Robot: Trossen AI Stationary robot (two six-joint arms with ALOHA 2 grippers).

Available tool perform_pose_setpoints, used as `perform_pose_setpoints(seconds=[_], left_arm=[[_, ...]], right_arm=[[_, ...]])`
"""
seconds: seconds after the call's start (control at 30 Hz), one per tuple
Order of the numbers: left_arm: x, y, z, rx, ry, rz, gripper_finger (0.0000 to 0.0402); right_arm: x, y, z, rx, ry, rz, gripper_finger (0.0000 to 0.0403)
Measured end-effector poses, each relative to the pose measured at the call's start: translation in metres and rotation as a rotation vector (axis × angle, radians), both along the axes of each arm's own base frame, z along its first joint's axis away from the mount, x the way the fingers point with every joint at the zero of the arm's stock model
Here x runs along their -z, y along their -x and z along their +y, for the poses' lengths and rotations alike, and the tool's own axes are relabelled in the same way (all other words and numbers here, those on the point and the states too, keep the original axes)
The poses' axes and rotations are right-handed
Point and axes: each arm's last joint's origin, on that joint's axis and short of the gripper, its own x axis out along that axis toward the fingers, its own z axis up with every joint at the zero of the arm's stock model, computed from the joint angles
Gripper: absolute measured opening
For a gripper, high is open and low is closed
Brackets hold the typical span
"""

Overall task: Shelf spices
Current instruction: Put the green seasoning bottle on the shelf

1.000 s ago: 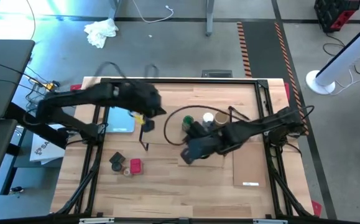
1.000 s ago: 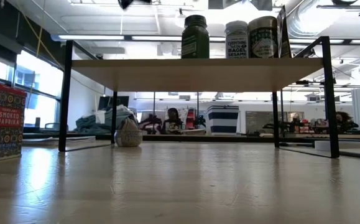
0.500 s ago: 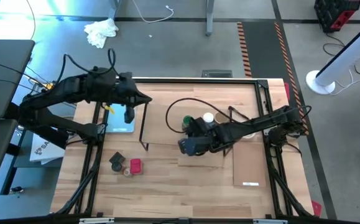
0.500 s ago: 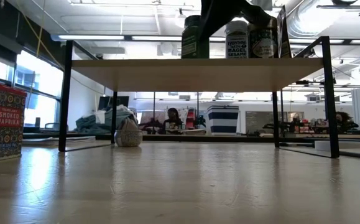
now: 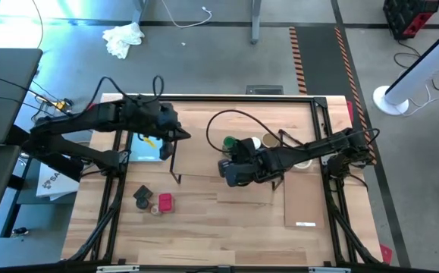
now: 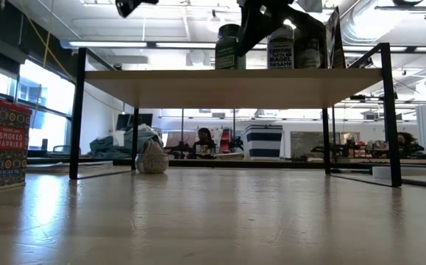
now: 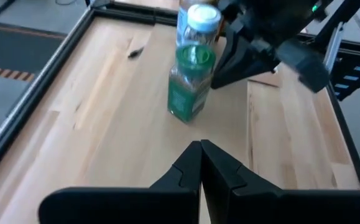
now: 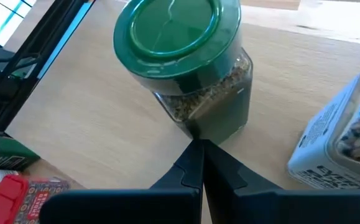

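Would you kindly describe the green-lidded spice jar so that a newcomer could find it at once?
Start at the low shelf with the pale wooden plank top and thin black wire end frames. On its top stands a short row of spice jars, and at the end of that row, nearest the shut right gripper, is the clear square jar of flaky herbs. It alone has a flat green lid; its neighbour is white-labelled.

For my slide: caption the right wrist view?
Shut right hand beside green-lidded jar on the shelf.

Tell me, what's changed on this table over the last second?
The left gripper swung out toward the far-left edge, then back over the shelf. The right gripper, shut, edged up to the green-lidded jar. The jars and the red tin stayed put.
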Motion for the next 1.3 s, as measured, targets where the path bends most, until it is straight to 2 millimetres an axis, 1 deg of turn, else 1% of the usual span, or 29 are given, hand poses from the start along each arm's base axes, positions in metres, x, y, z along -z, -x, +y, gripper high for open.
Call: perform_pose_setpoints(seconds=[0.13,0.2,0.3,0.4,0.47,0.53,0.67,0.73,0.8,0.87,0.93,1.03,1.17,1.3], left_arm=[[0.014,-0.006,0.001,-0.006,0.015,0.001,0.0000],[0.018,-0.009,0.001,-0.007,0.017,-0.002,0.0000],[0.022,-0.011,0.001,-0.001,0.006,-0.013,0.0000],[0.026,-0.013,0.003,0.011,-0.017,-0.013,0.0000],[0.031,-0.015,0.004,0.017,-0.024,0.004,0.0000],[0.037,-0.019,0.005,0.062,-0.026,0.034,0.0000],[0.057,-0.038,0.006,0.212,-0.030,0.112,0.0000],[0.069,-0.049,0.007,0.229,-0.029,0.157,0.0000],[0.081,-0.060,0.010,0.213,-0.039,0.192,0.0000],[0.091,-0.071,0.015,0.178,-0.062,0.206,0.0000],[0.098,-0.081,0.018,0.166,-0.072,0.194,0.0000],[0.106,-0.095,0.022,0.146,-0.090,0.170,0.0000],[0.116,-0.106,0.025,0.067,-0.103,0.163,0.0000],[0.122,-0.114,0.024,0.091,-0.076,0.149,0.0000]], right_arm=[[0.000,-0.001,0.001,-0.017,-0.025,-0.005,0.0000],[-0.001,-0.003,0.006,-0.053,-0.059,-0.021,0.0000],[-0.014,-0.007,0.017,-0.167,-0.076,-0.049,0.0000],[-0.041,-0.008,0.026,-0.317,-0.038,-0.059,0.0000],[-0.065,-0.006,0.026,-0.399,0.005,-0.064,0.0000],[-0.091,-0.001,0.023,-0.452,0.060,-0.070,0.0000],[-0.139,0.020,0.015,-0.449,0.169,-0.079,0.0000],[-0.161,0.033,0.010,-0.417,0.214,-0.094,0.0000],[-0.177,0.047,0.009,-0.391,0.252,-0.106,0.0000],[-0.185,0.058,0.010,-0.373,0.281,-0.134,0.0000],[-0.186,0.068,0.013,-0.375,0.283,-0.143,0.0000],[-0.185,0.077,0.020,-0.358,0.268,-0.147,0.0000],[-0.181,0.081,0.030,-0.347,0.264,-0.145,0.0000],[-0.179,0.082,0.035,-0.343,0.256,-0.141,0.0000]])
